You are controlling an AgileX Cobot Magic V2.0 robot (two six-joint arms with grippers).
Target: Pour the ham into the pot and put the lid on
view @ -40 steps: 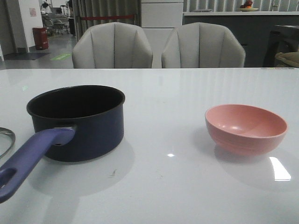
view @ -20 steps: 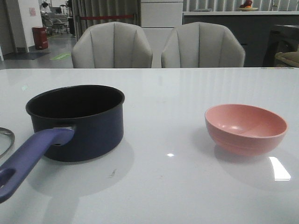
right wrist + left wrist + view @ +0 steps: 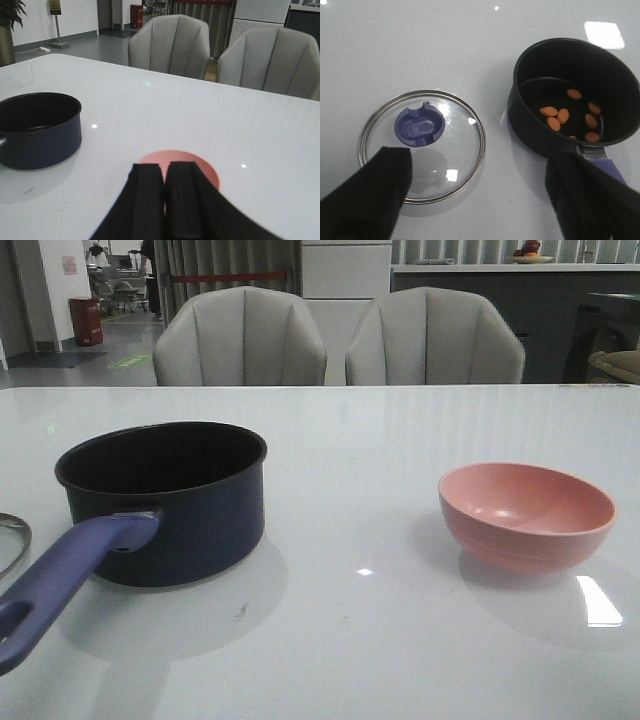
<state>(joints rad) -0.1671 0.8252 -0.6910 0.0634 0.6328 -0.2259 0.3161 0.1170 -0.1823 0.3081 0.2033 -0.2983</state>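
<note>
Orange-pink ham (image 3: pixel 563 115) is being seen lying inside the pot (image 3: pixel 165 502), nothing having visibly changed over the last second, so only covering is being awaited; the lid (image 3: pixel 422 145) is lying just beside it under the wide-open, empty left gripper (image 3: pixel 485 200), the right gripper (image 3: pixel 165 186) being closed on nothing in front of the empty pink bowl (image 3: pixel 526 516).

Both arms only show their fingers: the left gripper (image 3: pixel 485 195) has two wide, matte black, blunt wedge-shaped fingers (image 3: pixel 367 200), and the right gripper (image 3: pixel 165 200) has the same plain black ones.
</note>
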